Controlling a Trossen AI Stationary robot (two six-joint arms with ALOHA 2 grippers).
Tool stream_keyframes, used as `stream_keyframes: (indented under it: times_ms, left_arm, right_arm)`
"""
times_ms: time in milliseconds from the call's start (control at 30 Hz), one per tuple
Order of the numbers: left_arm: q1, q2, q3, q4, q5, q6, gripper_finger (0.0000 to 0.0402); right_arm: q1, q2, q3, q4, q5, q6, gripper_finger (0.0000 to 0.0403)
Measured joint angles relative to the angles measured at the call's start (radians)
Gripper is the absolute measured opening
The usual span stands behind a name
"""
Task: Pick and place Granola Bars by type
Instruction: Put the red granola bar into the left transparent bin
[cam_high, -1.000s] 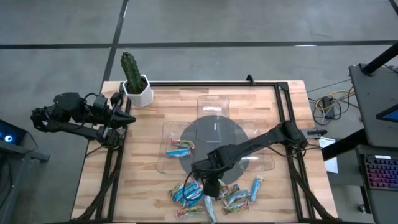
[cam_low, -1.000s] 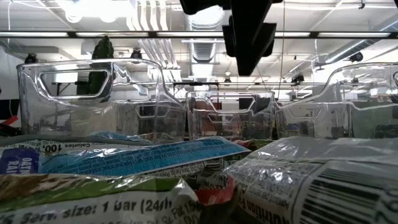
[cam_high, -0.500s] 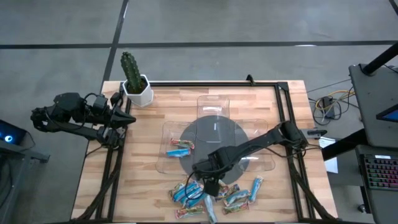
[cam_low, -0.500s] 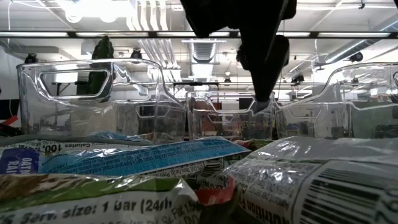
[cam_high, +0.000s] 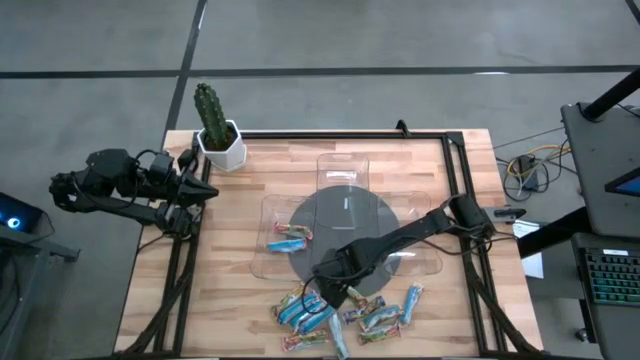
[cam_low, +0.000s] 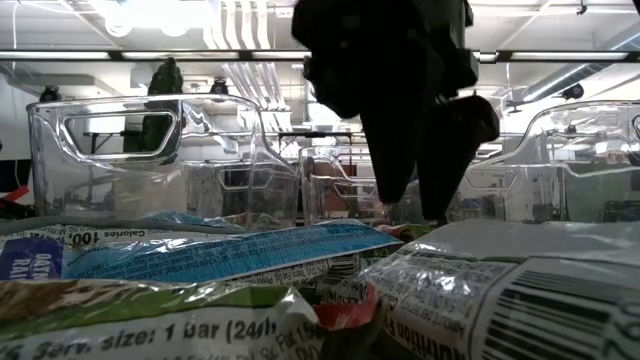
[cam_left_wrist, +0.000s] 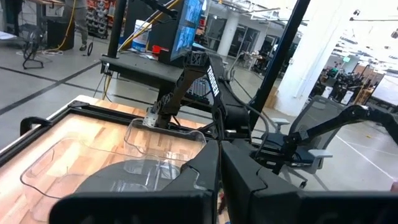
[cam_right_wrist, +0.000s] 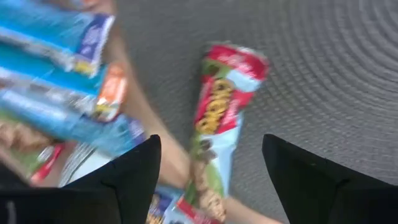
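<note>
Several Granola Bars (cam_high: 345, 315) lie in a loose pile on the table near its near edge, mostly blue, some red-orange. My right gripper (cam_high: 333, 292) hangs open just over the pile's far side. In the right wrist view, my right gripper (cam_right_wrist: 211, 186) has a red and light-blue bar (cam_right_wrist: 221, 118) between its fingers, lying partly on the grey mat (cam_right_wrist: 323, 68). Blue bars (cam_right_wrist: 56, 68) lie beside it. Two more bars (cam_high: 290, 238) lie in the left clear tray. My left gripper (cam_high: 205, 190) waits shut at the table's left edge.
Three clear plastic trays (cam_high: 345, 170) (cam_high: 272, 215) (cam_high: 425, 255) stand around a round grey mat (cam_high: 345, 215) in the table's middle. A cactus in a white pot (cam_high: 218, 135) stands at the far left corner. In the low view, bars (cam_low: 230, 255) fill the foreground before the trays (cam_low: 150, 150).
My right gripper has come down toward the pile of bars and turned about its wrist; in the low view both its fingers now reach down just above the bars. The bars have not moved.
</note>
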Motion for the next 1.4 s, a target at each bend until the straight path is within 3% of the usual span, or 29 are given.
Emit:
stream_keyframes:
  times_ms: [267, 633, 1400]
  left_arm:
    - [0.0, 0.0, 0.0, 0.0, -0.001, -0.005, 0.0]
    - [0.0, 0.0, 0.0, 0.0, -0.001, -0.006, 0.0]
    - [0.0, 0.0, 0.0, 0.0, -0.002, -0.001, 0.0]
  right_arm:
    - [-0.002, 0.001, -0.072, 0.021, -0.001, 0.059, 0.0252]
    - [-0.002, 0.001, -0.032, 0.085, 0.001, 0.028, 0.0237]
    - [-0.002, -0.001, -0.139, 0.14, -0.006, 0.013, 0.0215]
